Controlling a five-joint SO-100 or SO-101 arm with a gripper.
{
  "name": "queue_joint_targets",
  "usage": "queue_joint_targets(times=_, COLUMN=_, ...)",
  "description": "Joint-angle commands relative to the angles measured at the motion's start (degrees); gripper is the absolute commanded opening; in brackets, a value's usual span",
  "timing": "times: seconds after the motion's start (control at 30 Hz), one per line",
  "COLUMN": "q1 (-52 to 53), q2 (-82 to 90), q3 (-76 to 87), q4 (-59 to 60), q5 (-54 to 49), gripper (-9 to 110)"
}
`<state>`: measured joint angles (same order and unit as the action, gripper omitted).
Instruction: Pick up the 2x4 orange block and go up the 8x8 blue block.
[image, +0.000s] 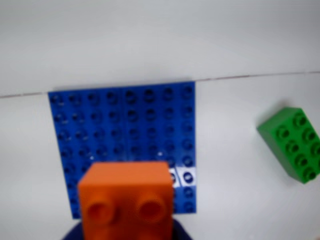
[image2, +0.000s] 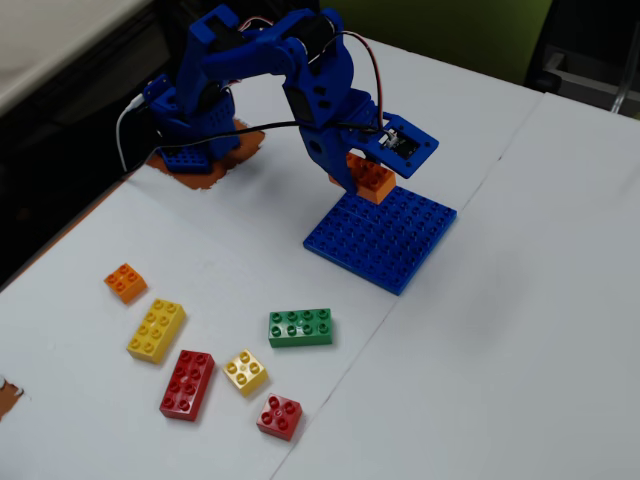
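Orange 2x4 block (image: 127, 200) fills the wrist view's bottom edge, clamped in the claw (image2: 368, 178) over the far edge of the 8x8 blue block (image2: 385, 240), mid-desk (image2: 520, 360). Carry step, nearly done. Next: lower straight, studs aligned, then release.

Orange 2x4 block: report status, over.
Gripper shut on the 2x4 orange block, held over the far edge of the 8x8 blue block. Contact with the studs unclear. Plate bare; green brick well aside.

We see the orange block (image: 127, 202) cut off at wrist view's bottom edge; it hides pt of the blue plate (image: 125, 125).
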<state>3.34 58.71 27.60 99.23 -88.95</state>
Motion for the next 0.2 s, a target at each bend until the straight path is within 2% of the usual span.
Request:
queue_joint_targets(times=0.0, q1=-0.5, q2=1.8, q3=-0.6, q4=0.4, q5=-0.3, gripper=1)
queue_joint_targets(times=0.17, q1=-0.6, q2=1.8, q3=-0.4, q4=0.4, q5=-0.3, gripper=1)
